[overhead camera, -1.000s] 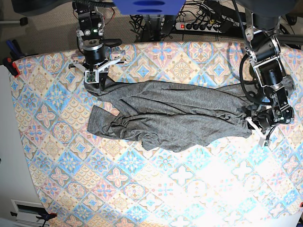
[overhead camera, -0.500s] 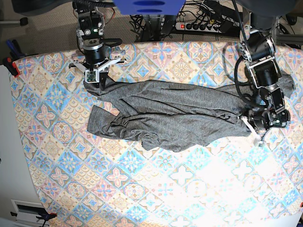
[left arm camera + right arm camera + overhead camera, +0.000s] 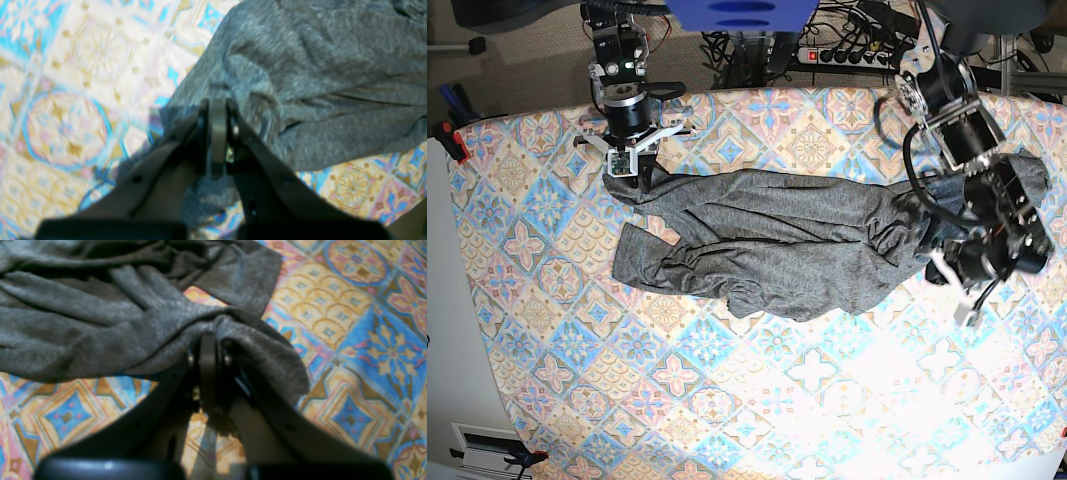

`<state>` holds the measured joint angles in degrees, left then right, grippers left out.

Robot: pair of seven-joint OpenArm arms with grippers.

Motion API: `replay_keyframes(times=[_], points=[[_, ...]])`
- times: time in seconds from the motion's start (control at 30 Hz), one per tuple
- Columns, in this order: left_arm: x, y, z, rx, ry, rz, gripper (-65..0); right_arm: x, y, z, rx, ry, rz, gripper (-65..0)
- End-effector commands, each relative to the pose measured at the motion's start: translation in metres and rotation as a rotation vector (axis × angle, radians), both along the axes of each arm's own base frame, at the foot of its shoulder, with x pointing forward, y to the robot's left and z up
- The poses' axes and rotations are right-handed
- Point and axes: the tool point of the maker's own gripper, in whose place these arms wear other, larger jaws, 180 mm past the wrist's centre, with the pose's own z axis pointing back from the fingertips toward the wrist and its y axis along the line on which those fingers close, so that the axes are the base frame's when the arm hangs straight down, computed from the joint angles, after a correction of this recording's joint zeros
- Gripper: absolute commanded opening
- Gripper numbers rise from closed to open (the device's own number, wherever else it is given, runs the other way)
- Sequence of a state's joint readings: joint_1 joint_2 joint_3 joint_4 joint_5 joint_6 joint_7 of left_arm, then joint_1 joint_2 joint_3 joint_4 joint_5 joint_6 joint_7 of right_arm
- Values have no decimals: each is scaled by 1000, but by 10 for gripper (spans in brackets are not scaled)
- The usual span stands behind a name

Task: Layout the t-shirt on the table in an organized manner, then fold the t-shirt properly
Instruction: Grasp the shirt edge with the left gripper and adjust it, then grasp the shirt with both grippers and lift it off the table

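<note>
Now both jaws pinched on t-shirt (image 3: 777, 245): left gripper (image 3: 218, 110) and right gripper (image 3: 208, 340) at opposite ends, bunched across table (image 3: 727, 400) middle. I judge knit light, limp, stretchy; better holds: shoulder seams, hem corners.

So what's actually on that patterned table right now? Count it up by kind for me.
T-shirt, dark grey, rumpled: 1
Grippers pinching it: 2, the left gripper and the right gripper
Patterned table under it all: 1
Total: 4
</note>
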<state>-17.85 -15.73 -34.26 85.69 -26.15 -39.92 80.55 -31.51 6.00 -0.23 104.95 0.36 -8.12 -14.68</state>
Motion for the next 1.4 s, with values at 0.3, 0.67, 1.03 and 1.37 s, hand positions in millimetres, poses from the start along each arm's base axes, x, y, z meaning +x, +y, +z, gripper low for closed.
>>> replay_keyframes(times=[0.3,0.67,1.03,1.37], points=[[-6,20,10,141,2,3,-650,5,0,12,-4,-50,2,-650],[-20,22,-6,157,56,6,-254,4,0,12,-4,-48,2,-650],[-29,12,-52,34,153,12,-215,4,-1,12,-6,-48,2,-650],[-22,-17,-71,-67,129,10,-375,4,-1,12,-7,-48,8,-650]])
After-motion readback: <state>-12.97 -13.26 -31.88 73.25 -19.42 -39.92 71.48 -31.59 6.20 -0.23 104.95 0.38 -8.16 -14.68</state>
